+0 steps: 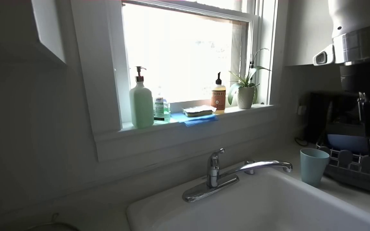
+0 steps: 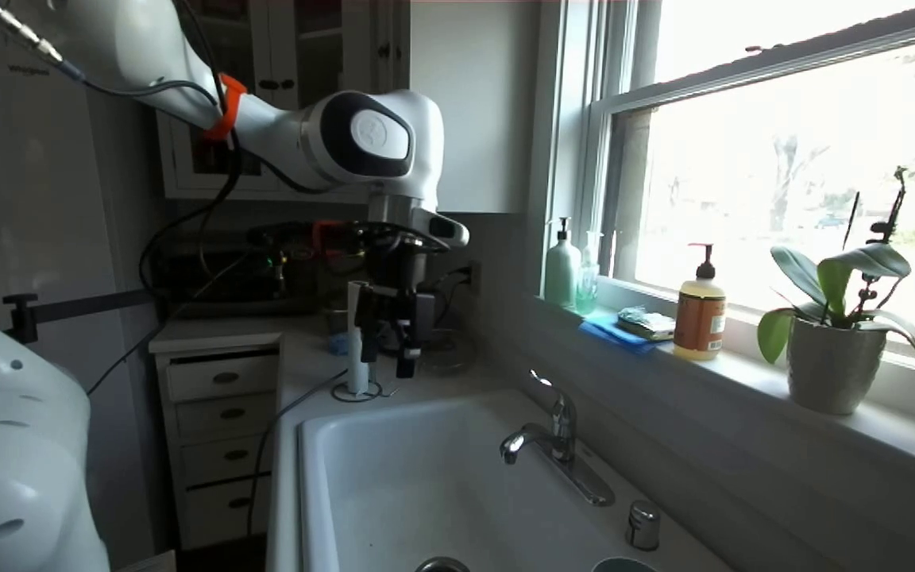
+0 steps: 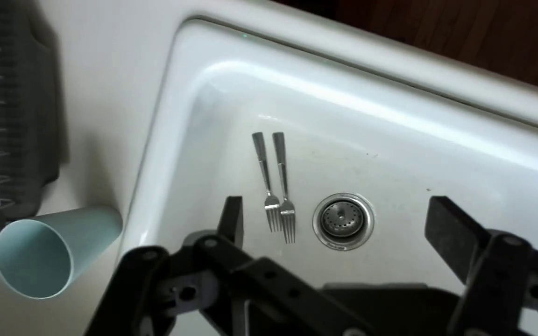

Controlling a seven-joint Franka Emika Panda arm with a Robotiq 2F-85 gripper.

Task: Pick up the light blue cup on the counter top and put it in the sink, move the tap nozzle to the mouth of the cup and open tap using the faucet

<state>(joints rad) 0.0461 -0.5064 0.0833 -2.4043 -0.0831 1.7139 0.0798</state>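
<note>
"fingers (image 3: pixel 230 218) of the gripper (image 3: pixel 343 220), wrist view: how do they stand?"

"spread wide, one toward nine o'clock, its mate toward three, the drain (image 3: pixel 342 217) showing through the gap."

"and the light blue cup (image 3: pixel 89 228)?"

"at nine o'clock from the drain, on the counter top (image 3: pixel 105 60), just outside the sink (image 3: pixel 409 140). two forks (image 3: pixel 284 182) lie in it, at ten from the drain, and a dark rack (image 3: pixel 21 116) sits at eleven from the cup."

"next, in an exterior view?"

"the cup stands upright, at three o'clock from the faucet (image 1: pixel 215 160). the tap nozzle (image 1: pixel 262 164) reaches that way, its tip apart from the cup. a pale green pump bottle (image 1: pixel 141 106) stands on the sill (image 1: pixel 236 112) at ten."

"and the arm (image 2: pixel 418 147)?"

"in an exterior view, its gripper hangs between nine and ten o'clock from the faucet. the nozzle's tip is over the sink, between seven and eight, and a potted plant (image 2: pixel 835 361) is on the sill near three."
</note>
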